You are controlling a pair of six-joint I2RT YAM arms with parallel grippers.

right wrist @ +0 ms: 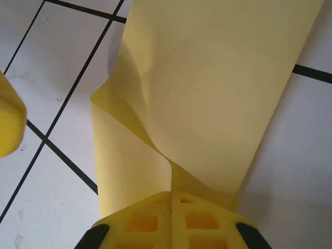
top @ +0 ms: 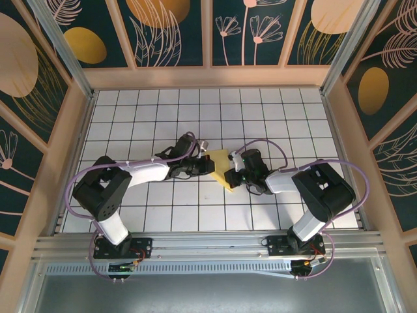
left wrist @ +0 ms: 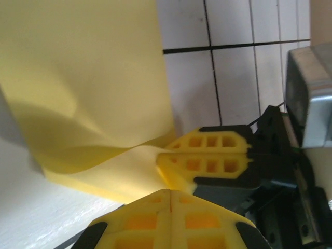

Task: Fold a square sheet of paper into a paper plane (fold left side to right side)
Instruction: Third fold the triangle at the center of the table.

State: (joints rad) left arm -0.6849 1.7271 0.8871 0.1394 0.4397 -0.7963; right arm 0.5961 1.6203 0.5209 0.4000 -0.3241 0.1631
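Note:
The square sheet of paper (top: pixel 220 160) is pale yellow and lies at mid-table, bent and partly lifted off the tiles. My right gripper (top: pixel 230 175) is shut on its near edge. In the right wrist view a curl of the sheet (right wrist: pixel 207 78) runs straight into the closed seam of the right gripper (right wrist: pixel 171 193). My left gripper (top: pixel 208 164) sits just left of the sheet, and its jaws (left wrist: pixel 170 191) are pressed together with nothing seen between them. The sheet (left wrist: pixel 88 78) passes beyond those tips. The right gripper's fingers (left wrist: pixel 207 155) pinch the paper there. No paper plane shape shows.
White grid-tiled table (top: pixel 195 117) with wooden side walls (top: pixel 78 130) and a metal rail (top: pixel 208 244) at the near edge. A left fingertip (right wrist: pixel 8 114) stands beside the sheet, with bare tile between them. Both arms crowd the middle.

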